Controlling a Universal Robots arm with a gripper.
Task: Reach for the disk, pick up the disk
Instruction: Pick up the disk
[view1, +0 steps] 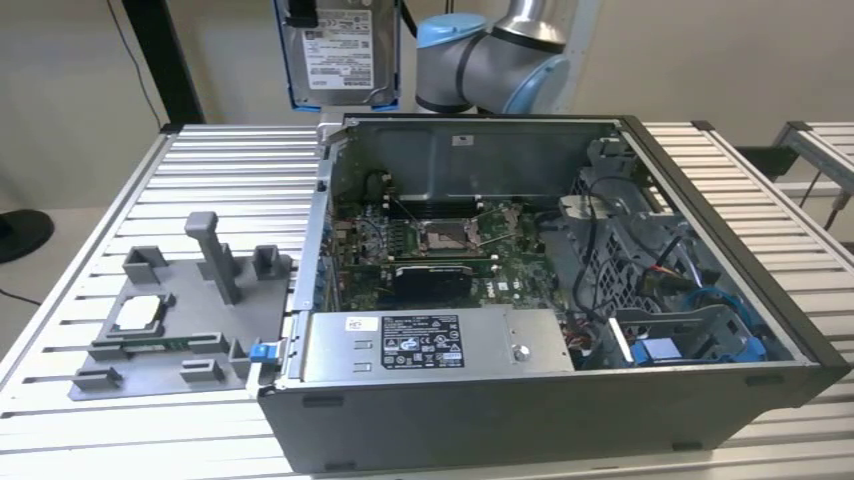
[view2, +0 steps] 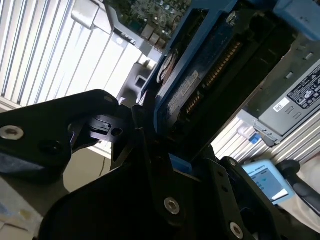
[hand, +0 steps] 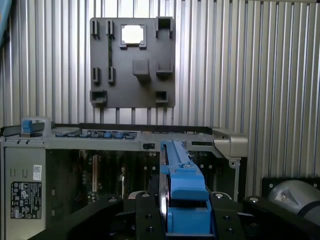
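Closest to us in both wrist views is the black gripper (hand: 186, 220) (view2: 165, 150), its jaws pressed in on either side of the disk (hand: 180, 175) (view2: 200, 75), which it pinches by the blue frame. In the exterior view we see the disk (view1: 343, 50) hanging upright high above the slatted table (view1: 200, 180), label face toward the camera, just beside the robot arm (view1: 494, 50) and above the back wall of the open computer case (view1: 534, 420). It touches neither the case nor the table.

We judge the reach finished and the pick-up essentially made: the drive is clear of the case and carried wholly by the clamp.

Well apart, toward the exterior view's left, lies the grey fixture tray (view1: 200, 345) (hand: 132, 95) with the small silver chip (view1: 140, 313) (hand: 132, 33) seated in it. The long grey box (view1: 427, 345) sits inside the case along its near edge.

Whatever move follows, we think it calls for a steady clamp, since the drive is gripped only along its frame edges, and for clearance over the case rim.
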